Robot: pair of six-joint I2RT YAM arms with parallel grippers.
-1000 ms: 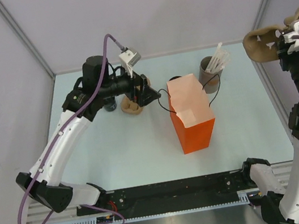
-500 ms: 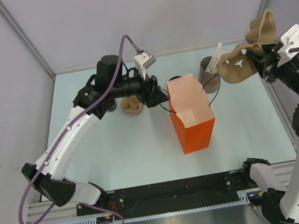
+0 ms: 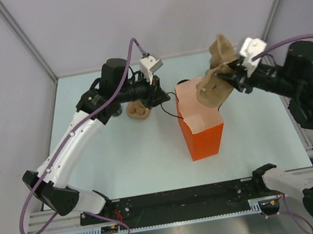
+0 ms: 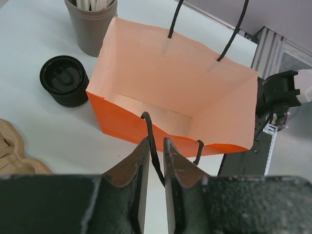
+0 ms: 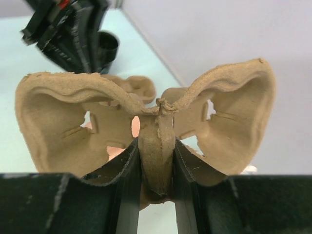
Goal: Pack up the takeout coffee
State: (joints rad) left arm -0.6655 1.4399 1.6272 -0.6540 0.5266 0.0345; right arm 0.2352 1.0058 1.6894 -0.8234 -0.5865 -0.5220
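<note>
Coffee cup (image 4: pixel 64 81): dark, standing on the table at the left, beside the other pulp carrier; outside the bag.
Left gripper (image 4: pixel 155 168): jaws narrowed onto the bag's near black handle cord (image 4: pixel 151 141), which runs between the fingers.
Right gripper (image 5: pixel 157 195): clamped on the middle rib of the pulp carrier (image 5: pixel 146 122), held in the air over the bag's open mouth.
Step, as I judge: bag held open, carrier going in first.
Next move calls for: lowering the carrier flat between the bag walls, then fetching the cup.
Cup versus grippers: on the left gripper's side of the bag, untouched by either.
</note>
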